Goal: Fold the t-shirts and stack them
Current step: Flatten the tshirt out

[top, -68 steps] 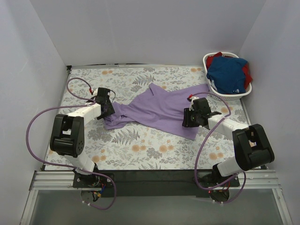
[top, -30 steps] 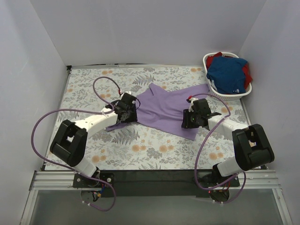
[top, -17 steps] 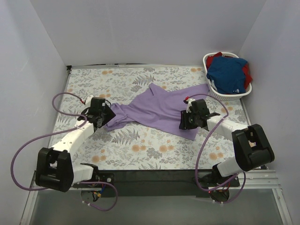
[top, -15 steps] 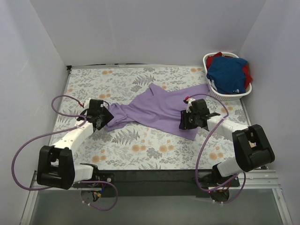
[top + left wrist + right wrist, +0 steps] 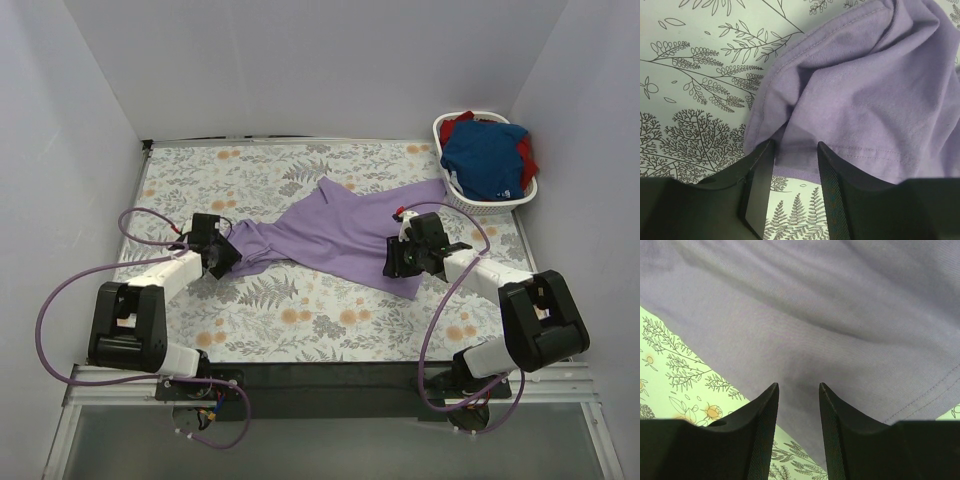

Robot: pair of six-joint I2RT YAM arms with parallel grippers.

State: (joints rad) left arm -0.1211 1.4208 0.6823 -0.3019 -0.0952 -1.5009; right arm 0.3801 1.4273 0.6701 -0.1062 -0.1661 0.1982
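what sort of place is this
Probably a lab robot cell: plain white walls box in a floral table, left arm and right arm bolted at its edge, laundry basket of t-shirts.

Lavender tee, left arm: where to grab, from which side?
Pinch the stitched hem at the lavender tee's rumpled left end, coming in low from the left. That edge faces the open left gripper, and its folds give it something to close on.

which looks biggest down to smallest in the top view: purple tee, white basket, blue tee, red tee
1. purple tee, spread on the table, clearly largest
2. white basket
3. blue tee, bunched up, fills most of the basket
4. red tee, only edges show under the blue one, so its true size is hidden
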